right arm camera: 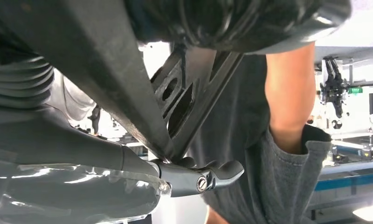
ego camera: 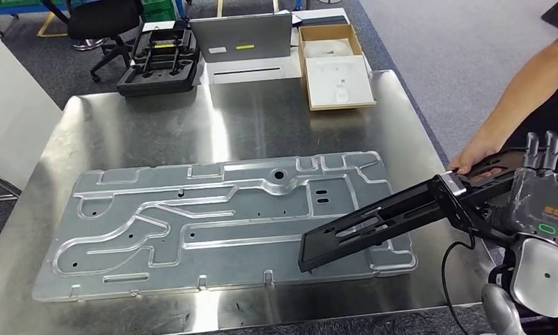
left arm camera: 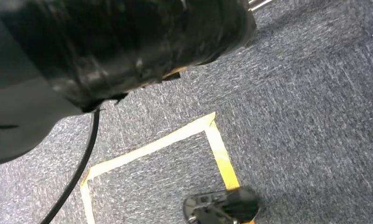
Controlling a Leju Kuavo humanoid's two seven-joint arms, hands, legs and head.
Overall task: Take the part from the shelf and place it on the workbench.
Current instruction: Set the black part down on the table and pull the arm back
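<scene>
Right hand (ego camera: pixel 541 188) at the right edge of the workbench (ego camera: pixel 157 115), fingers open, the near end of a long black part (ego camera: pixel 395 220) resting against it. Part held tilted, its far end down on the large stamped metal panel (ego camera: pixel 213 223) lying flat across the steel top, its near end raised off the table's right edge. A person's hand (ego camera: pixel 475 159) also on the raised end of the part, just beside the robot's fingers (ego camera: pixel 552 150), forearm reaching in from the upper right.

From the right wrist, close up: grey thumb (right arm camera: pixel 198 175) pressed under the part's dark ribbed frame (right arm camera: pixel 175 93), with the person's arm (right arm camera: pixel 287 93) and grey sleeve (right arm camera: pixel 292 177) right behind.

At the back of the table, a black moulded foam tray (ego camera: pixel 157 59), a grey laptop-like case (ego camera: pixel 245 42) and an open cardboard box (ego camera: pixel 334 66) with white inserts. Office chair (ego camera: pixel 105 24) beyond on the carpet.

Left wrist looking down at blue-grey carpet (left arm camera: pixel 306 93) marked with a corner of yellow tape (left arm camera: pixel 212 135), a black cable (left arm camera: pixel 79 172) trailing across; state of the left hand impossible to tell from the dark shapes there.
</scene>
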